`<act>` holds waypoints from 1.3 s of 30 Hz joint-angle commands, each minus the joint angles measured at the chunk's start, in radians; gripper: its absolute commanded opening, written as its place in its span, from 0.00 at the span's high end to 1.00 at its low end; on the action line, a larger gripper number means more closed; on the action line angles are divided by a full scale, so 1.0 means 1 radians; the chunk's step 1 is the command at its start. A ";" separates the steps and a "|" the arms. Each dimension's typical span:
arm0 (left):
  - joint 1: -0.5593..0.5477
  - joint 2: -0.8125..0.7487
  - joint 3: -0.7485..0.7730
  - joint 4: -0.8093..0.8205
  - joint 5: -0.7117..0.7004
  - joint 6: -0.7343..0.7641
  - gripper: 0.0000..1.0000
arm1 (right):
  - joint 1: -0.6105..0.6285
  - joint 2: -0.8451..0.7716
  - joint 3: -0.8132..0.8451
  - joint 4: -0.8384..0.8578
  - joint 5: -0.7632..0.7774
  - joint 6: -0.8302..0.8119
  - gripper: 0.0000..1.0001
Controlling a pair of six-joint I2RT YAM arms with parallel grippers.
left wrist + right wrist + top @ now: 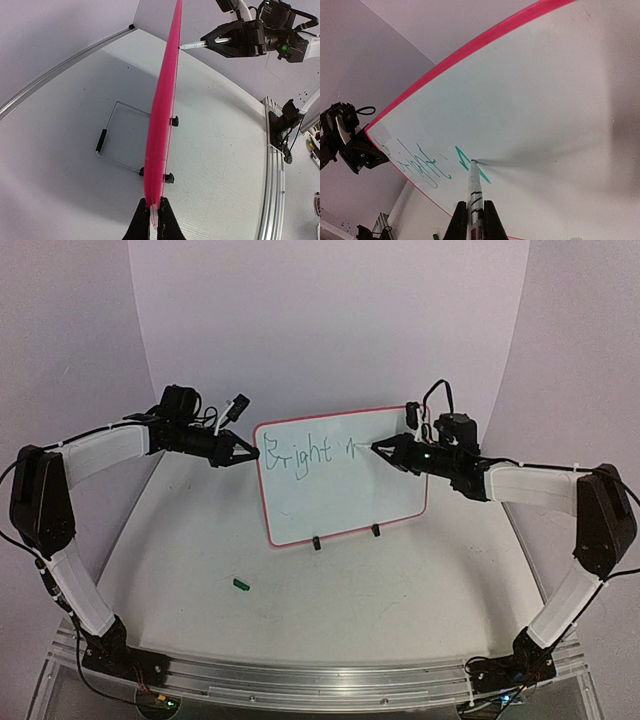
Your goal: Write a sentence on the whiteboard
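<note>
The whiteboard (340,480) stands upright mid-table on two black clip feet, its red-pink rim all round. Green writing "Bright" and the start of another letter sit along its top. My left gripper (243,453) is shut on the board's left edge; in the left wrist view the pink rim (162,115) runs edge-on out of the gripper (154,207). My right gripper (392,450) is shut on a white marker (475,187), its tip touching the board face (545,100) at the newest green stroke. The right gripper (474,212) points leftward, at a slant to the board.
A small green marker cap (240,584) lies on the table in front of the board, to the left. A wire stand (112,142) sits behind the board. A metal rail (320,680) runs along the near table edge between the arm bases.
</note>
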 commanded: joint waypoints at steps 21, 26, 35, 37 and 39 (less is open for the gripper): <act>-0.021 -0.020 0.023 -0.059 -0.008 0.019 1.00 | -0.004 -0.033 -0.067 0.068 0.079 0.026 1.00; -0.021 -0.021 0.023 -0.060 -0.009 0.020 1.00 | -0.004 -0.044 -0.074 0.070 0.078 0.025 1.00; -0.021 -0.022 0.023 -0.060 -0.009 0.020 1.00 | -0.004 -0.114 -0.081 0.093 0.041 0.023 1.00; -0.021 -0.020 0.024 -0.060 -0.010 0.020 1.00 | -0.003 -0.126 -0.080 0.093 0.045 0.023 1.00; -0.021 -0.020 0.023 -0.060 -0.010 0.020 1.00 | -0.006 -0.125 -0.079 0.092 0.052 0.026 1.00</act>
